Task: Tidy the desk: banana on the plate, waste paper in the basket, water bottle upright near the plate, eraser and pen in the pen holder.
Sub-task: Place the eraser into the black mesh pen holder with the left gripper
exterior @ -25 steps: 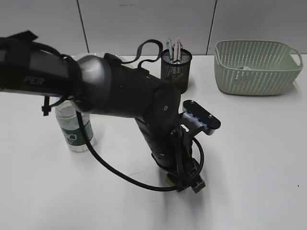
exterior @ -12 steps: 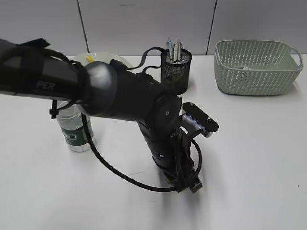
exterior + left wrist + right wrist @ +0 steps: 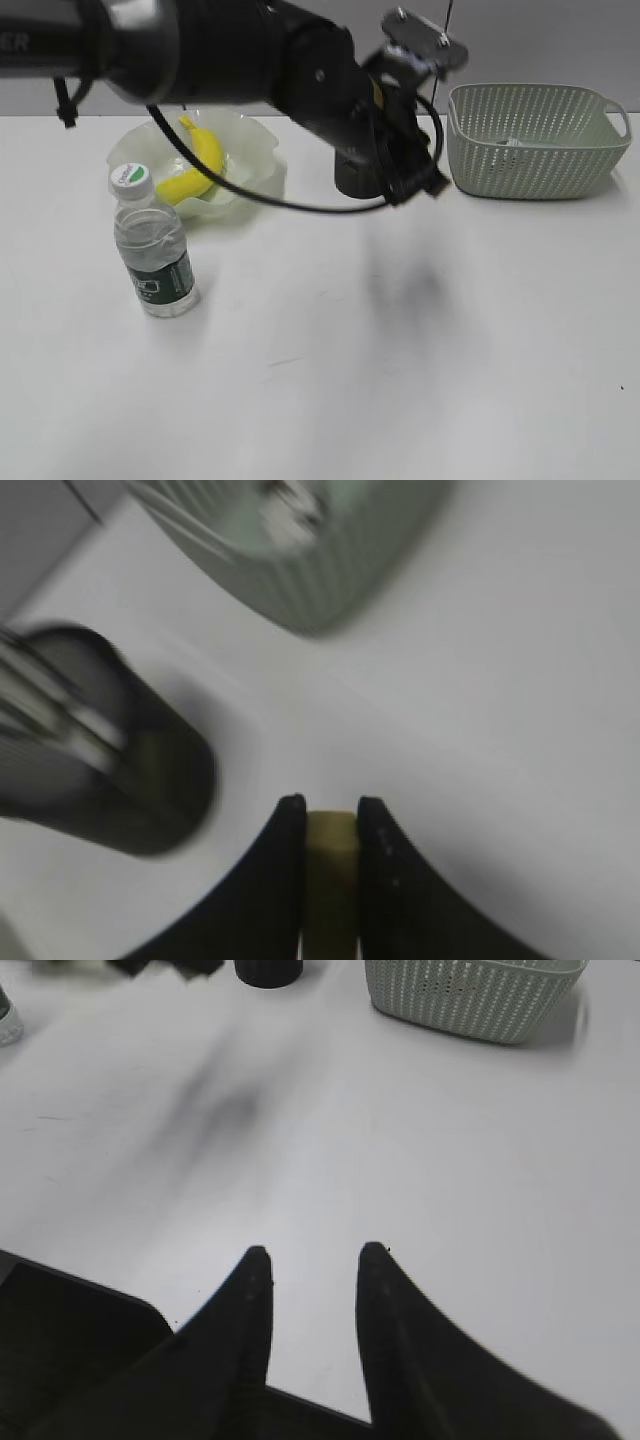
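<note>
Exterior view: the left arm [image 3: 230, 50] reaches across from the upper left, and its gripper [image 3: 415, 185] hangs above the surface [image 3: 400, 380] in front of the pen holder [image 3: 355, 178], hiding most of the holder. Only the holder's dark lower wall shows below the arm. A blurred shadow lies on the surface below the gripper.

Left wrist view: the two black fingers [image 3: 275, 880] are clamped on a small yellowish eraser [image 3: 330, 865], which fills the gap between them. The dark mesh holder [image 3: 110, 750] sits to the left of the gripper, with pens [image 3: 45, 695] standing in it, blurred. The pale green basket [image 3: 290, 540] lies beyond, with a white piece of paper [image 3: 290, 505] inside it.

To the right of the holder in the exterior view stands the basket [image 3: 535, 140], apart from the arm, with the paper [image 3: 515, 143] dimly visible through its lattice. To the left, the banana [image 3: 195, 165] lies on the pale plate [image 3: 250, 150]. The bottle [image 3: 152, 245] stands upright, capped, just in front of the plate, well clear of the arm.

Right wrist view: the right gripper [image 3: 312, 1260] hovers over bare surface with its fingers apart and nothing between them. The basket [image 3: 470, 995] and the holder's base [image 3: 268, 970] appear at the top edge, well away from it.
</note>
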Tool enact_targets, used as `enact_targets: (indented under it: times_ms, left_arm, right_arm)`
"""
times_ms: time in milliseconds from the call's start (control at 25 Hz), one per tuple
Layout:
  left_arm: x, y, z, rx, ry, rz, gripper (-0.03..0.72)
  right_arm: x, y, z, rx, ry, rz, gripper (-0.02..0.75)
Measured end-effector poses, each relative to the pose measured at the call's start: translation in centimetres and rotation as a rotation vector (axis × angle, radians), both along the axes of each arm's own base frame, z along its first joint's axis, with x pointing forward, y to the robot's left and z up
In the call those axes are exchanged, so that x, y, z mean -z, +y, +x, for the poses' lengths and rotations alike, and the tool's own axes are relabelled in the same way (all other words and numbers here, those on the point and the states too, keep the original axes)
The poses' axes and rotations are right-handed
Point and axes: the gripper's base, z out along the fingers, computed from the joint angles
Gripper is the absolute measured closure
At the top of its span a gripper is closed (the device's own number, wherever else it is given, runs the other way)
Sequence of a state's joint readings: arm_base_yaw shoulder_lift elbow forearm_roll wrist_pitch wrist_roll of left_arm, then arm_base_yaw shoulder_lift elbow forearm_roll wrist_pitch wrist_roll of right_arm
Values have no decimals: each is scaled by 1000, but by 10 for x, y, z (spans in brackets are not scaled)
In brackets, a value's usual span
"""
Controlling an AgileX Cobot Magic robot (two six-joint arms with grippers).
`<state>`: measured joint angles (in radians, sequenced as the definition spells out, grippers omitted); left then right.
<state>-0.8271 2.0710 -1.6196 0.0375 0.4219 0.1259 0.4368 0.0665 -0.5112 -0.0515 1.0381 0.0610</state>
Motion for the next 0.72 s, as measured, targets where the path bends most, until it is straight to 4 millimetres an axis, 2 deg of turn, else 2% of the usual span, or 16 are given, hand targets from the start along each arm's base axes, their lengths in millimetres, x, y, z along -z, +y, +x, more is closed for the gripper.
enact_targets:
  times_ms: [160, 240, 320, 400, 560, 720]
  left_arm:
    - [-41, 24, 59, -112, -211, -202, 591]
    - [-49, 32, 81, -154, -278, -276, 591]
    - [-45, 35, 97, -180, -302, -303, 591]
    - [-30, 31, 108, -187, -296, -299, 591]
    - [-3, 23, 117, -194, -261, -285, 591]
    - [6, 22, 118, -200, -245, -286, 544]
  right_arm:
    - [0, 0, 0, 1, -1, -2, 497]
    - [0, 0, 0, 2, -1, -2, 496]
    - [0, 0, 0, 2, -1, -3, 496]
    - [0, 0, 0, 2, -1, -3, 498]
    - [0, 0, 0, 2, -1, -3, 498]
    - [0, 0, 0, 2, -1, -3, 500]
